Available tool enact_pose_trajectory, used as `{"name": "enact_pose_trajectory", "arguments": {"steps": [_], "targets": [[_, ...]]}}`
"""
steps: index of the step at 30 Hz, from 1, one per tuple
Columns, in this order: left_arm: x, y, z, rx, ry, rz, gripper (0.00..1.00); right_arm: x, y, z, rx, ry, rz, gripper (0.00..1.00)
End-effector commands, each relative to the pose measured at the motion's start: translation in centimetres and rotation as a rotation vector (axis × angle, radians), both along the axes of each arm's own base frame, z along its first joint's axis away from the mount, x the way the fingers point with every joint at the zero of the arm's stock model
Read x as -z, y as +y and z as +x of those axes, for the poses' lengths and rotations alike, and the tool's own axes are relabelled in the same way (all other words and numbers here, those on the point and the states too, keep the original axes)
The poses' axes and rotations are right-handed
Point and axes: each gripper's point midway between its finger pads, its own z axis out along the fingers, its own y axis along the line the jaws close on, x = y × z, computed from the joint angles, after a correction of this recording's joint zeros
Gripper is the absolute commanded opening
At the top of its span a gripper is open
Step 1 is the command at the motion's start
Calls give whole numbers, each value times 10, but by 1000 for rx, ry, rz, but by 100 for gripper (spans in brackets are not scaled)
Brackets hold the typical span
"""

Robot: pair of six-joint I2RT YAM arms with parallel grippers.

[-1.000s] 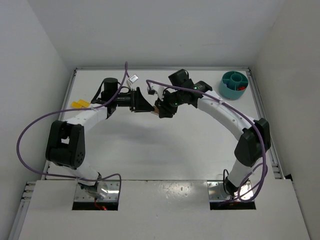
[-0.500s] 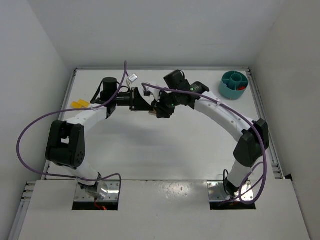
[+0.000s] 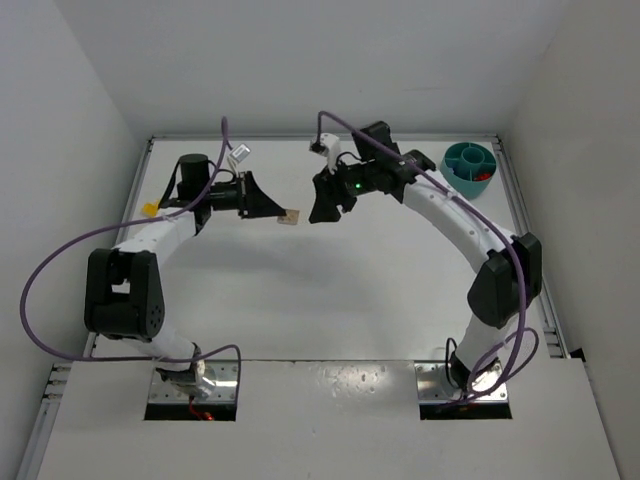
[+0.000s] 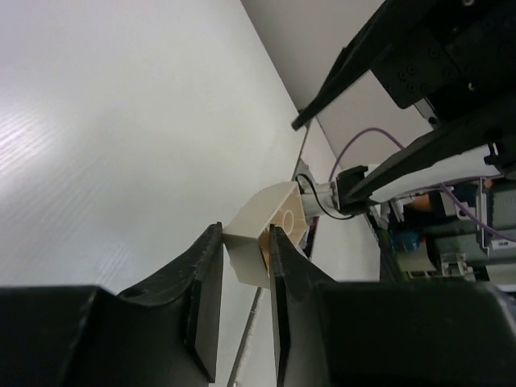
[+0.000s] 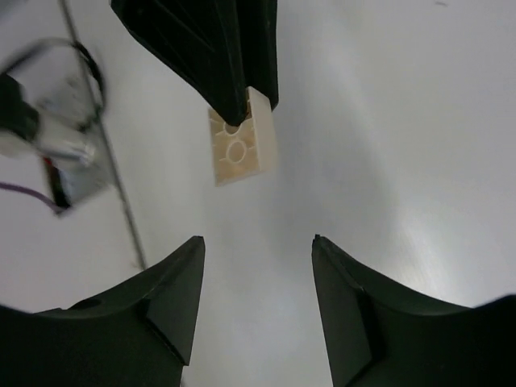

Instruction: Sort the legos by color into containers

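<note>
Well to the left of the teal tub (image 3: 468, 168), which stands at the far right corner of the worktop (image 3: 350, 290), the left end effector (image 3: 272, 208) is clamped on a cream lego (image 3: 290, 217). In the left wrist view its two dark fingers (image 4: 205, 282) press on opposite faces of that cream lego (image 4: 266, 234), which sticks out beyond their tips with a round socket on its underside facing the camera. The right end effector (image 3: 318, 210) sits between the tub and the held lego, just beside the lego and pointing at it from the tub's side, not touching it. From the right wrist camera its fingers (image 5: 169, 306) stand wide apart with nothing between them, and the cream lego (image 5: 238, 145) shows ahead of the gap, gripped at its top end by the other arm's black fingertips (image 5: 218, 48). Inside the tub a red lego (image 3: 483, 178) lies in a compartment on the right side, against the outer rim. A yellow lego (image 3: 150, 210) lies on the worktop far from the tub, near the left edge, partly hidden behind the left arm. The tub's other compartments are too small in the overhead view to tell what they hold.
</note>
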Motion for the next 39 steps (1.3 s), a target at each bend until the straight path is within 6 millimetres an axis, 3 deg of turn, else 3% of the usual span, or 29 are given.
{"name": "enact_pose_trajectory", "arguments": {"steps": [1, 3, 4, 5, 7, 12, 17, 23, 28, 29, 33, 39], "targets": [[-23, 12, -2, 12, -106, -3, 0, -24, 9, -20, 16, 292, 239, 56], [-24, 12, -5, 12, -110, -3, 0, -11, 3, -31, -3, 517, 340, 56], [-28, 12, -7, 13, -128, -1, 0, -24, 8, -21, -39, 484, 438, 55], [-27, 14, -6, -15, -135, 14, 0, -13, 6, -28, 33, 705, 468, 55], [-31, 15, -7, -39, -153, 24, 0, -24, 10, -21, -3, 713, 553, 55], [-31, 16, -4, -125, -156, 67, 0, -29, 16, -10, 98, 879, 612, 56], [-15, 8, -14, -136, -106, 85, 0, -41, 20, -11, 68, 856, 666, 57], [-11, 9, -11, -149, -88, 90, 0, -49, 22, -15, 55, 852, 687, 57], [-12, 7, -8, -141, -76, 76, 0, -37, 32, -14, 39, 815, 645, 59], [-13, 6, -9, -133, -76, 72, 0, -24, 31, -15, 74, 867, 604, 59], [-14, 6, -9, -135, -76, 68, 0, -7, 31, -9, 123, 826, 567, 59], [-19, 0, -13, -119, -86, 61, 0, -4, 39, -9, 113, 816, 550, 56]]}}
